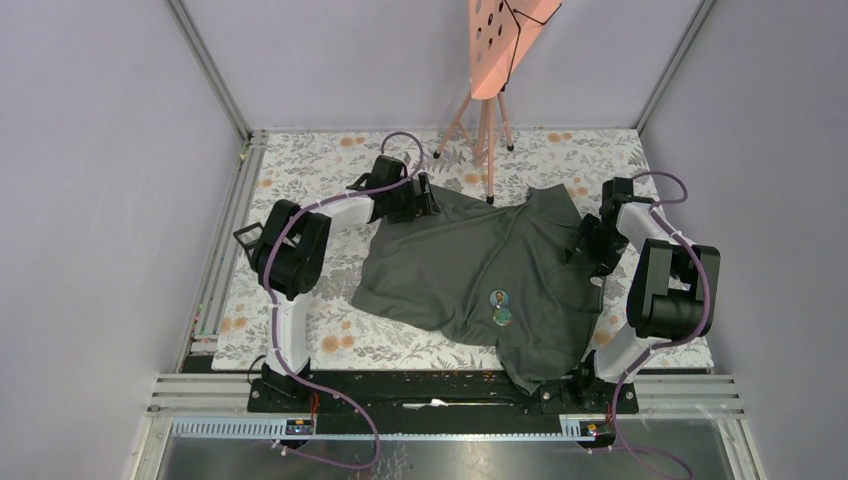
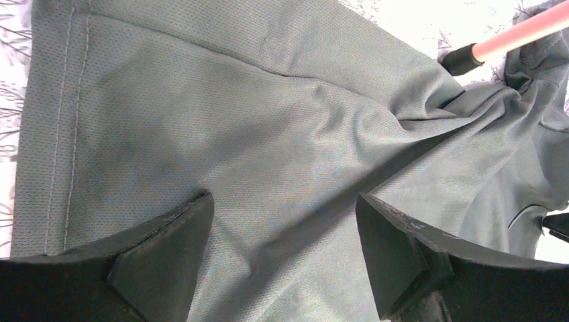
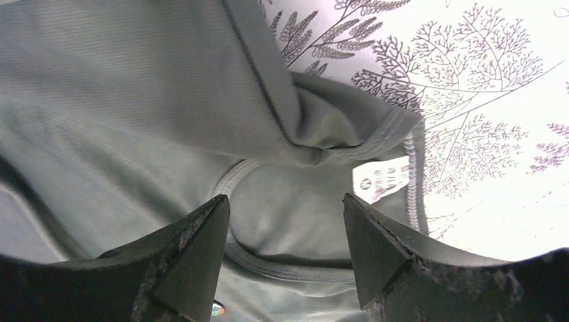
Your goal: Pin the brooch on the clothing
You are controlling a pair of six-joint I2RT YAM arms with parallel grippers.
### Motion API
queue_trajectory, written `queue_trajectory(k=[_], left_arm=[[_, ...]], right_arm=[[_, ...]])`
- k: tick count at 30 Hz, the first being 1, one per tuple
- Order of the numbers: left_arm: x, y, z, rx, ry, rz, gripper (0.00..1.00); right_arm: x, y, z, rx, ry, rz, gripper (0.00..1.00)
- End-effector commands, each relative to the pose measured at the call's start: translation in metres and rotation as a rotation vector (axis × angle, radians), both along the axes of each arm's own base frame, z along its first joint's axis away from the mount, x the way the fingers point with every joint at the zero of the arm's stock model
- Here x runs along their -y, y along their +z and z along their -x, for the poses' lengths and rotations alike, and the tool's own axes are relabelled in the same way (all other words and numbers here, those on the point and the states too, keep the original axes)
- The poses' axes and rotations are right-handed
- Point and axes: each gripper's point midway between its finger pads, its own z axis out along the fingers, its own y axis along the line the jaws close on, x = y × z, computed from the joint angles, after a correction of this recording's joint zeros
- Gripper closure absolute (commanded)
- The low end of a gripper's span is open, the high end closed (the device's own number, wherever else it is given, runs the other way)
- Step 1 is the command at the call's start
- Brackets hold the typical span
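Small round brooch (image 1: pixel 498 297) and second round badge (image 1: pixel 502 317) on dark grey short-sleeved soft-fabric T-shirt (image 1: pixel 450 255), just right of its middle. Shirt rumpled on floral-print worktop (image 1: pixel 300 170), long axis roughly left to right, collar (image 3: pixel 302 274) at right end. Left hand (image 2: pixel 282 261) wide open over fabric, holding nothing. Right hand (image 3: pixel 285 261) part shut, fingers astride collar, unclamped.
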Motion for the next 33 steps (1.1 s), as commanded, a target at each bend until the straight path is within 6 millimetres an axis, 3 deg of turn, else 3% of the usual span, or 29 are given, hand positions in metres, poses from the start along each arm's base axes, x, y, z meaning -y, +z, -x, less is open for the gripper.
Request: queue_trajectory(k=[1,6,9,13,16,21,24,26,30,33], left_arm=[[-0.023,-0.017,-0.009,-0.023,0.038,-0.062,0.14],[-0.022,-0.006,-0.013,0.021,0.016,-0.066,0.13],[-0.017,0.032,-0.018,0.116,0.002,-0.02,0.02],[-0.022,0.098,-0.019,0.266,0.022,0.014,0.01],[-0.04,0.148,-0.01,0.372,0.083,0.003,0.01],[-0.1,0.228,0.023,0.527,0.289,-0.077,0.01],[-0.137,0.292,0.057,0.662,0.387,-0.094,0.01],[-0.159,0.322,0.081,0.74,0.425,-0.118,0.01],[-0.193,0.343,0.126,0.852,0.465,-0.169,0.01],[-0.219,0.33,0.152,0.873,0.545,-0.198,0.01]], right_arm=[[0.007,0.004,-0.011,0.016,0.008,0.007,0.3],[0.008,0.01,-0.015,0.035,0.024,0.001,0.3],[0.006,0.025,-0.019,0.087,0.048,-0.004,0.29],[0.006,0.05,-0.018,0.167,0.08,0.016,0.26],[0.004,0.076,-0.016,0.259,0.101,0.027,0.26],[-0.004,0.136,-0.01,0.494,0.128,0.046,0.26],[-0.016,0.18,-0.007,0.719,0.177,0.044,0.26],[-0.022,0.211,0.002,0.875,0.207,0.068,0.25],[-0.023,0.241,0.019,1.061,0.248,0.151,0.25],[-0.02,0.238,0.028,1.132,0.257,0.208,0.24]])
